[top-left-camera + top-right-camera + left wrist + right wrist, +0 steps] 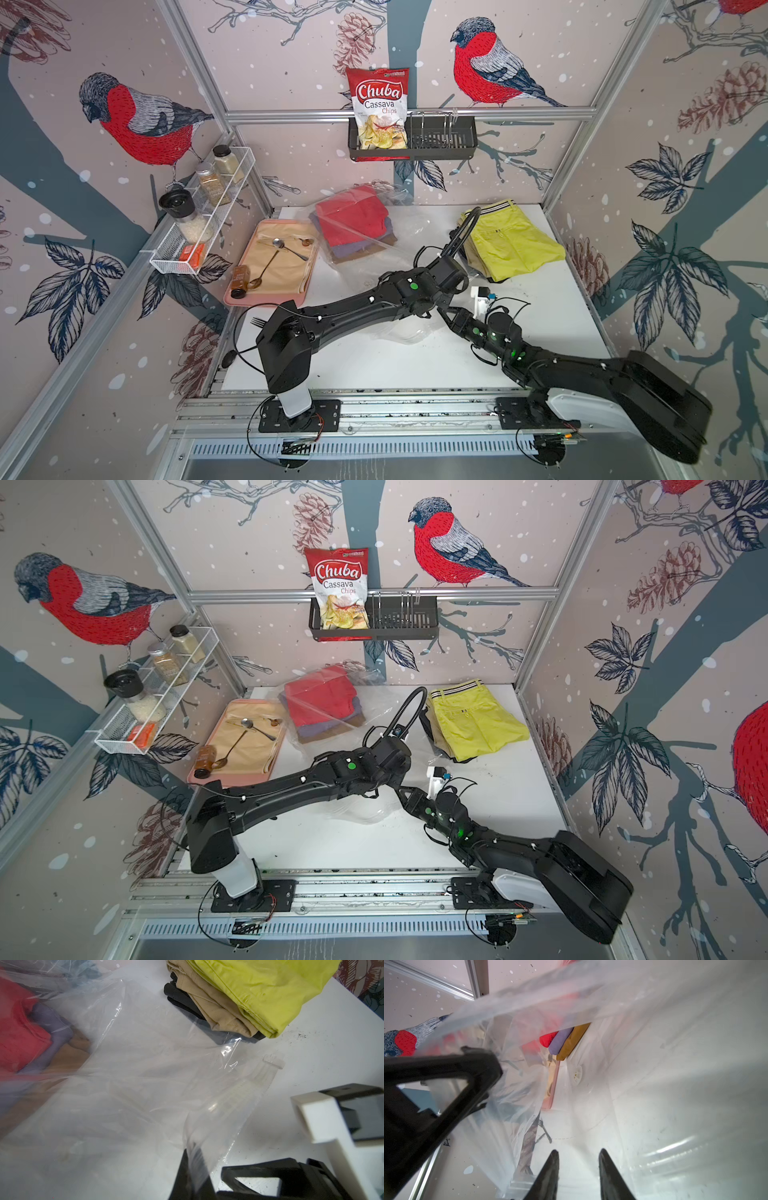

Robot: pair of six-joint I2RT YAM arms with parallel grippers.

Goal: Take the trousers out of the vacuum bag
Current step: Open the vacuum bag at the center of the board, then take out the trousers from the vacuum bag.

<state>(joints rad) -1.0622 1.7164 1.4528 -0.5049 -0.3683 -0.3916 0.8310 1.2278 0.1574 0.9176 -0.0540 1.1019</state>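
Observation:
The clear vacuum bag [401, 259] lies from the back middle of the table toward its centre. Red trousers [349, 220], purple ones [353, 252] and a mustard-brown pair [574, 1041] are stacked inside it, near the white valve [578, 1074]. Yellow trousers [509, 245] top a pile outside the bag at the back right, over tan [216, 1012] and black [180, 999] pairs. My left gripper [190, 1159] is shut on the bag's mouth edge by the zip strip [249, 1084]. My right gripper [579, 1152] is open at the bag's mouth, facing the stack inside.
A pink tray [232, 297] with a beige mat, spoons and a small bottle sits at the left. A fork [257, 321] lies near the left arm. On the walls hang a wire rack of jars [199, 216] and a black basket [440, 141] with a chips packet [378, 104].

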